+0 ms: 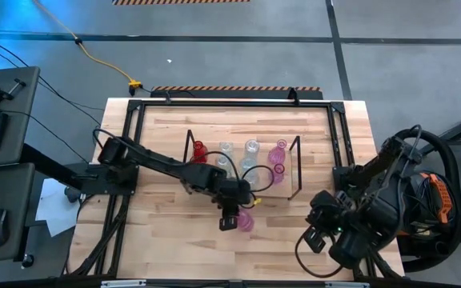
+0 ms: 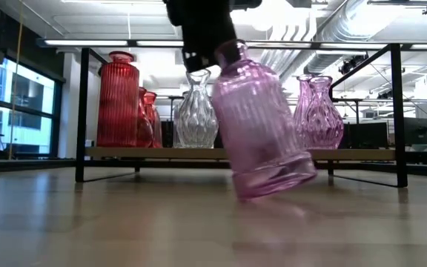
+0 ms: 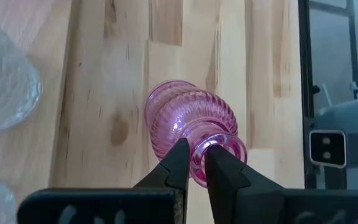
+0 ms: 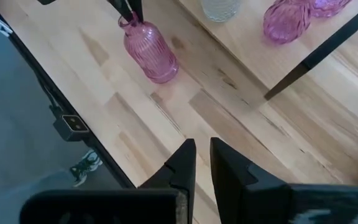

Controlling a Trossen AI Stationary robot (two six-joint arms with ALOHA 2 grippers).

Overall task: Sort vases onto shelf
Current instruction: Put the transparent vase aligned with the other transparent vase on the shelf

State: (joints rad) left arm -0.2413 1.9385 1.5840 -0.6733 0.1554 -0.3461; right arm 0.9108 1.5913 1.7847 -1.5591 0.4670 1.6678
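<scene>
A pink ribbed glass vase (image 1: 246, 221) (image 2: 262, 126) (image 4: 149, 51) is held tilted over the bare table in front of the shelf (image 1: 297, 170) (image 2: 161, 153). My left gripper (image 1: 230, 214) (image 3: 196, 155) is shut on its mouth. On the shelf's wooden board stand red vases (image 1: 198, 150) (image 2: 117, 100), clear vases (image 1: 227, 152) (image 2: 196, 113) and pink vases (image 1: 278, 154) (image 2: 317, 111). My right gripper (image 1: 314, 238) (image 4: 202, 149) waits near the table's right near corner, shut and holding nothing. My left gripper pinches the pink vase's rim (image 3: 199, 163) at the top of its neck. One finger (image 3: 178, 160) is outside the neck and the other (image 3: 219, 167) reaches into the mouth. The fingers come from above, slanting. The vase hangs tilted, base (image 2: 273, 182) low over the table; whether it touches I cannot tell.
A black metal frame (image 1: 130, 128) edges the table on its far, left and right sides. The shelf's thin black wire ends (image 4: 319, 53) stand at both its sides. Bare wood (image 1: 174, 240) lies between the shelf and the table's near edge.
</scene>
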